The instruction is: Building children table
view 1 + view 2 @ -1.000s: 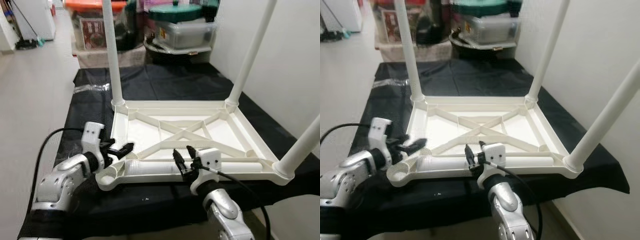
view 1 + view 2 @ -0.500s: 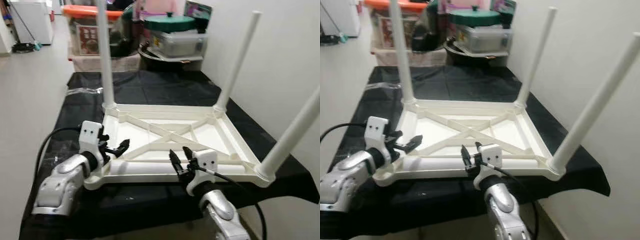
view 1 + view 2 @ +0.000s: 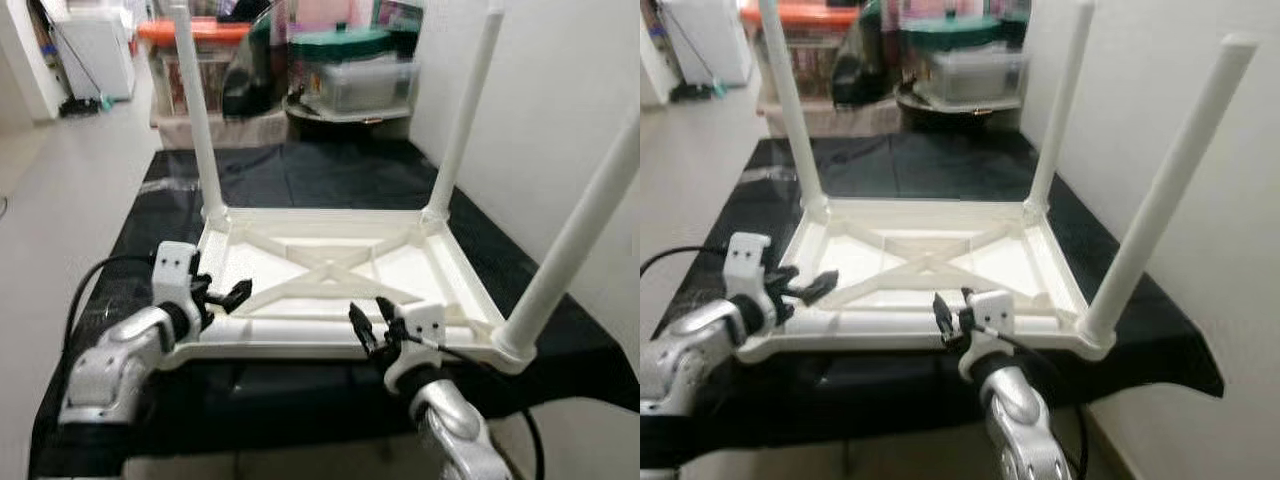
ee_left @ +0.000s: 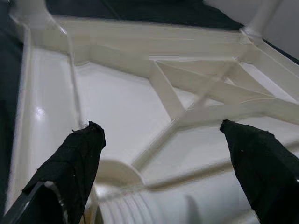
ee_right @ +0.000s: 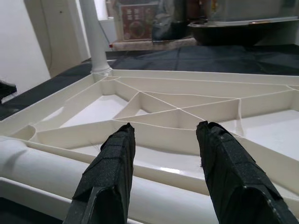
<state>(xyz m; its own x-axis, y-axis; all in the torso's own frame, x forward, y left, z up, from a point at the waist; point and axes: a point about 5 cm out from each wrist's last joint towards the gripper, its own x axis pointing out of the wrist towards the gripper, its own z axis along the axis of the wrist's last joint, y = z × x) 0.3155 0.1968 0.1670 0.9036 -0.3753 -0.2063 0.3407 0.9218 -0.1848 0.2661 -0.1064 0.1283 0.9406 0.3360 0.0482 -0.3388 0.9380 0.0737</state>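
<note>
White plastic tabletop [image 3: 330, 275] lies inverted at frame centre, loose fourth leg [image 3: 300, 332] along its near rim between left gripper [image 3: 225, 298] and right gripper [image 3: 370, 325], both spread empty; careless contact could roll it off.

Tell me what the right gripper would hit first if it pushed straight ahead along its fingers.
Probably the raised ribs inside the upturned table, just ahead of the right gripper; depth is uncertain.

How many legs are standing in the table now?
3: far left corner, far right corner, near right corner. A fourth leg lies loose along the near edge, by the near-left corner.
</note>
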